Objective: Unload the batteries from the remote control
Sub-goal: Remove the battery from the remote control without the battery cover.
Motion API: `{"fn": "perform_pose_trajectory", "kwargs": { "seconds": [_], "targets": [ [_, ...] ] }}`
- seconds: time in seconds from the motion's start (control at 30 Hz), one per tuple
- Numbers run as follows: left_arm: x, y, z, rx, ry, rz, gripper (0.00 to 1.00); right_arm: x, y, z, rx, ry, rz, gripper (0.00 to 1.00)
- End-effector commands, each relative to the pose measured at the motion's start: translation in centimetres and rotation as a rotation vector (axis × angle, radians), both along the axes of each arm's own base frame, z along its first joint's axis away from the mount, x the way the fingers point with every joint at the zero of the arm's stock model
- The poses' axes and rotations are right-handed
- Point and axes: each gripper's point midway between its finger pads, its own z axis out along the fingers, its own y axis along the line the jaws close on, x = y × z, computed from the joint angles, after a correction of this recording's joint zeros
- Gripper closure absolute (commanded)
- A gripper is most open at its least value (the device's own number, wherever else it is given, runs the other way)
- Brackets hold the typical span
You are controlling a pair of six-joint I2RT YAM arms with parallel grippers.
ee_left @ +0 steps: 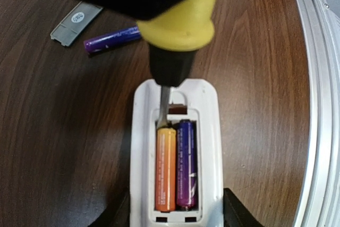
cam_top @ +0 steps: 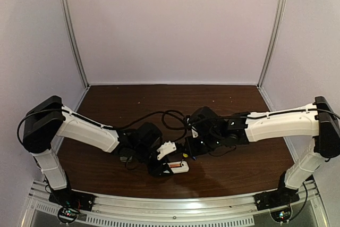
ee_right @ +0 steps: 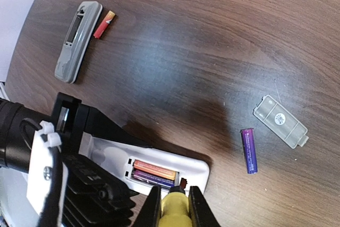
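I count four batteries: a red battery, an orange battery and two purple ones. There are also two remotes, one cover plate and one screwdriver.

Through the right wrist camera, the grey remote lies well to the left of the white remote, with the red battery just beside it. My left gripper clamps the white remote by its long sides, its open compartment facing up. In that compartment the orange battery and the first purple battery lie side by side, both glossy.

My right gripper is closed on the yellow-handled screwdriver. Its blade reaches the orange battery's end and seems to touch it, though the handle shades that spot.

Right of the white remote, the second purple battery lies loose on the table. The grey cover plate is near it, further right.
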Motion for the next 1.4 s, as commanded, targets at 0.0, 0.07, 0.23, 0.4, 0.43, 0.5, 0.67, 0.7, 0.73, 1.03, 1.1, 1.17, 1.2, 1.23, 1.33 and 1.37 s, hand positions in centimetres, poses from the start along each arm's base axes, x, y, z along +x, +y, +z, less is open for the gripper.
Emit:
{"fn": "perform_pose_trajectory", "kwargs": {
  "seconds": [0.0,0.07,0.23,0.4,0.43,0.5,0.67,0.7,0.73,1.03,1.1,1.17,1.2,1.23,1.33,1.37],
  "targets": [
    [-2.0,-3.4,2.9,-0.145,0.084,-0.128,1.0,-2.1,1.2,-2.7,0.136,0.131,0.067,1.0],
    [-2.4,-3.8,3.9,-0.181,0.135,-0.144,1.0,-2.0,0.3,-2.6,0.147,0.139,0.047,1.0],
    [-2.5,-4.5,6.2,-0.275,0.266,-0.148,1.0,-2.1,-1.3,-1.4,0.158,0.15,0.025,1.0],
    [-2.9,-5.0,7.1,-0.304,0.35,-0.174,1.0,-2.4,-3.0,0.2,0.205,0.182,-0.03,1.0],
    [-3.0,-5.1,7.1,-0.303,0.369,-0.176,1.0,-2.5,-3.3,0.4,0.209,0.193,-0.043,1.0],
    [-3.2,-5.2,7.1,-0.301,0.419,-0.177,1.0,-2.6,-3.9,0.5,0.202,0.219,-0.076,1.0],
    [-3.8,-5.2,6.7,-0.29,0.549,-0.178,1.0,-2.7,-5.7,0.4,0.146,0.277,-0.168,1.0],
    [-3.9,-5.2,6.5,-0.286,0.575,-0.172,1.0,-2.6,-5.9,0.4,0.144,0.286,-0.189,1.0],
    [-3.9,-5.1,6.3,-0.282,0.605,-0.166,1.0,-2.4,-6.2,0.4,0.146,0.295,-0.212,1.0],
    [-4.6,-4.1,4.9,-0.215,0.831,-0.108,1.0,-1.4,-8.4,-0.7,0.126,0.353,-0.351,1.0],
    [-4.7,-3.5,4.2,-0.182,0.88,-0.083,1.0,-1.3,-9.2,-1.1,0.11,0.359,-0.381,1.0],
    [-5.0,-2.9,3.5,-0.144,0.92,-0.063,1.0,-1.2,-9.9,-1.7,0.104,0.374,-0.416,1.0],
    [-5.2,-2.7,3.2,-0.126,0.94,-0.055,1.0,-1.1,-10.1,-1.9,0.105,0.38,-0.43,1.0],
    [-5.4,-2.5,3.2,-0.118,0.95,-0.052,1.0,-1.2,-10.3,-2.1,0.102,0.387,-0.44,1.0],
    [-5.7,-2.1,3.1,-0.096,0.978,-0.043,1.0,-1.2,-11.6,-2.9,0.04,0.397,-0.489,1.0],
    [-5.8,-1.9,3.0,-0.087,0.983,-0.04,1.0,-1.2,-12.2,-3.2,0.012,0.397,-0.509,1.0]
  ]
}}
